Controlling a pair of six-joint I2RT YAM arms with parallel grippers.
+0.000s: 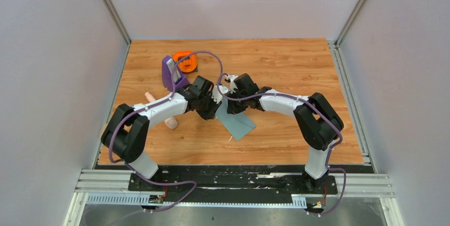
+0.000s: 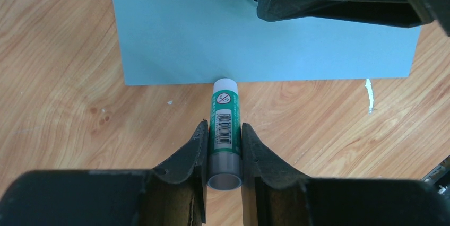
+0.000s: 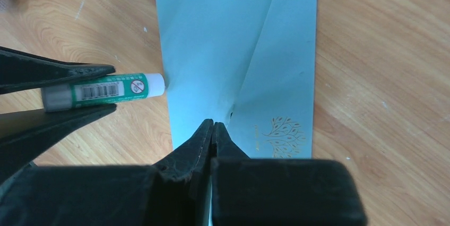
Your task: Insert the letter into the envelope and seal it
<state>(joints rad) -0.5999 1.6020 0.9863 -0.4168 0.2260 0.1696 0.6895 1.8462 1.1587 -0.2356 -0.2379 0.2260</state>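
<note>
The grey-teal envelope lies flat on the wooden table, its pointed flap folded over the body. My left gripper is shut on a green-labelled glue stick, whose white tip touches the envelope's edge. My right gripper is shut, its fingertips down at the flap's point beside a gold tree print. I cannot tell whether it pinches the paper. The letter is out of view.
A purple holder and an orange roll stand behind the left arm. A pinkish cylinder lies partly under that arm. A small white scrap rests on the wood by the envelope's corner.
</note>
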